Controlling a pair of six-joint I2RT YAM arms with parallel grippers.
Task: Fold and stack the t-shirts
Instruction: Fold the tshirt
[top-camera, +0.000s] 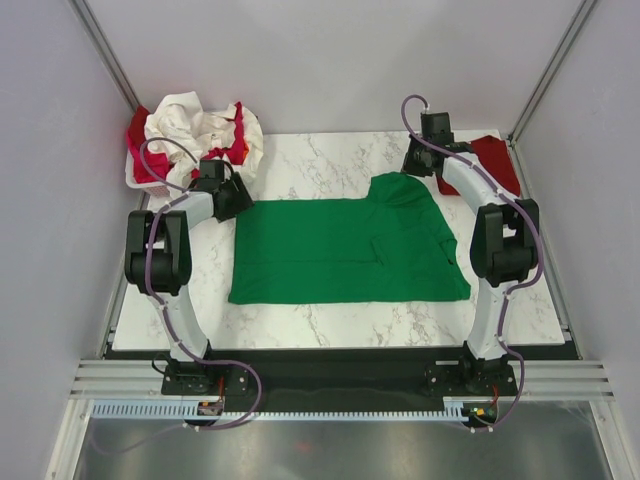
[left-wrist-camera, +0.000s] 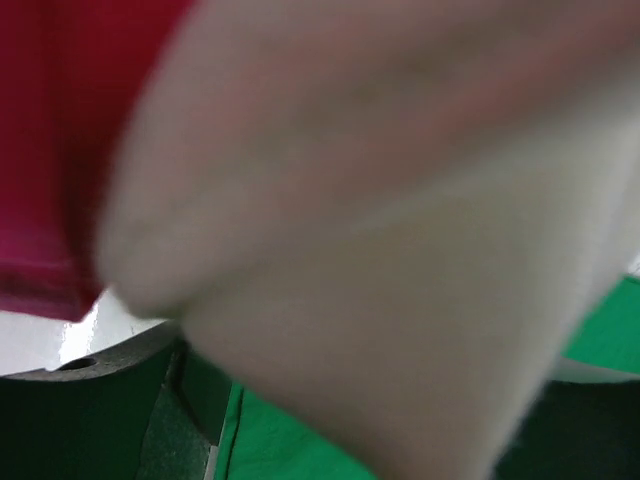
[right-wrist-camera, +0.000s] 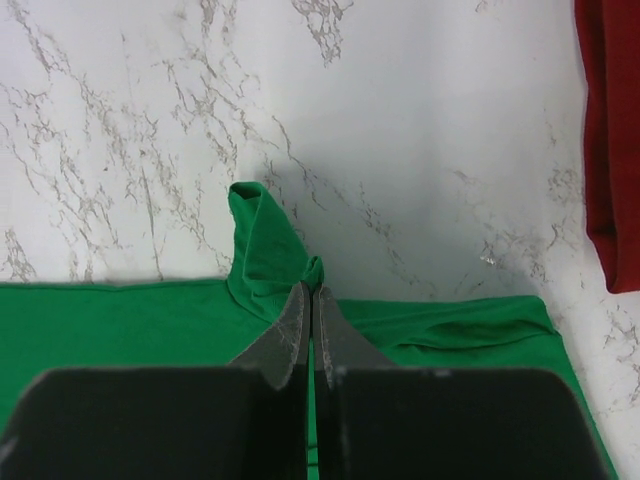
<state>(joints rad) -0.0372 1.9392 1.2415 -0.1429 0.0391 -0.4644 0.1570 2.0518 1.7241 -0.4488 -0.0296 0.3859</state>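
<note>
The marble worktop (top-camera: 330, 320) carries one spread garment. The green t-shirt (top-camera: 340, 250) lies flat across its middle, with its right part doubled over into a thicker panel, so I take it a fold is under way. It sits squarely between the two arms, which I'd guess is so that each can reach a side.

At the far left corner the cream-white t-shirt (top-camera: 190, 125) is heaped with a pinkish red t-shirt (top-camera: 238, 142), crumpled and apparently waiting its turn. At the far right corner the dark red t-shirt (top-camera: 495, 160) lies flatter, possibly the start of the stack.

The right gripper (right-wrist-camera: 312, 290) has its jaws clenched on a pinch of green cloth at the shirt's far edge, and the cloth rises in a small peak at the tips. That looks to me like a hold for dragging or folding that edge.

The left gripper (top-camera: 232, 198) hangs at the shirt's far left corner, just beside the heap. Pale cloth blurs its own camera, but its jaws stand partly open.
</note>
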